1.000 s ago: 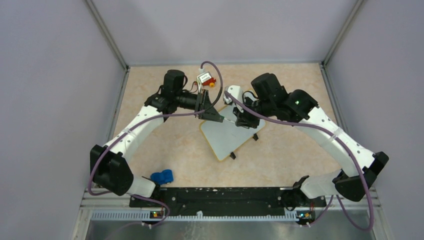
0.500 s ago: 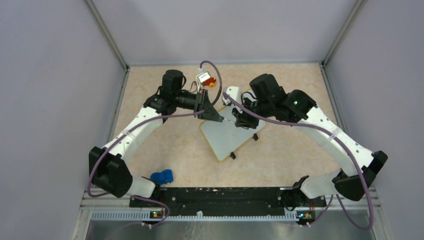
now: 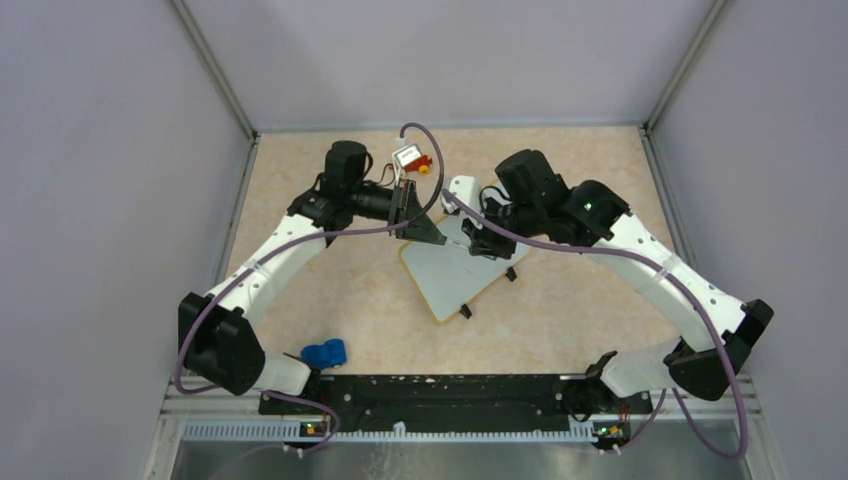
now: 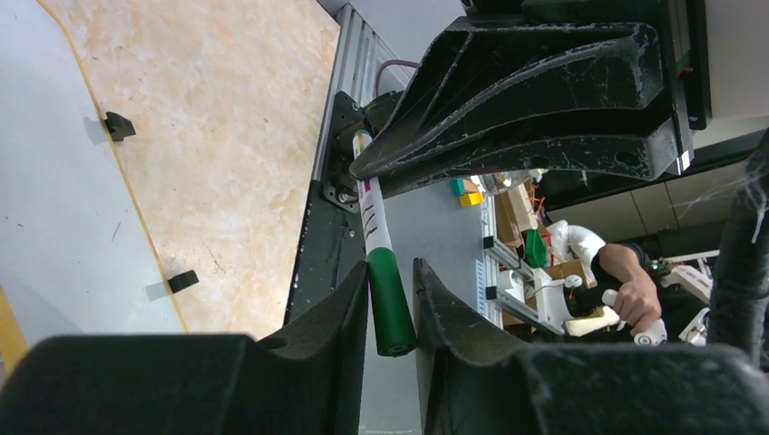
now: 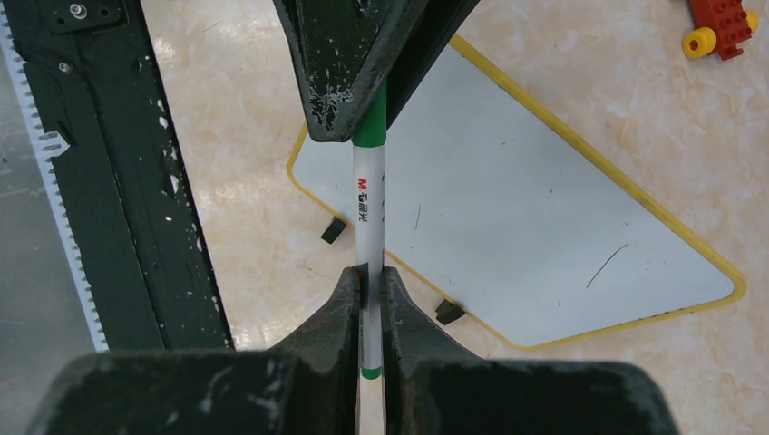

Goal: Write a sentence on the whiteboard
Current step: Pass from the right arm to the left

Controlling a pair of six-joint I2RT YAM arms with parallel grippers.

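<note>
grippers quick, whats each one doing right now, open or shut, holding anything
Left gripper: still closing on the marker at its green cap.
Right gripper: closed on the same marker's white barrel.

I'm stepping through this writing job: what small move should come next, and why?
Probably finish closing the left gripper on the green cap: its fingers are around it but not yet shut, the right clamps the white barrel, and the whiteboard bears no words.

The marker (image 5: 367,213) seemingly reads "M&G".
</note>
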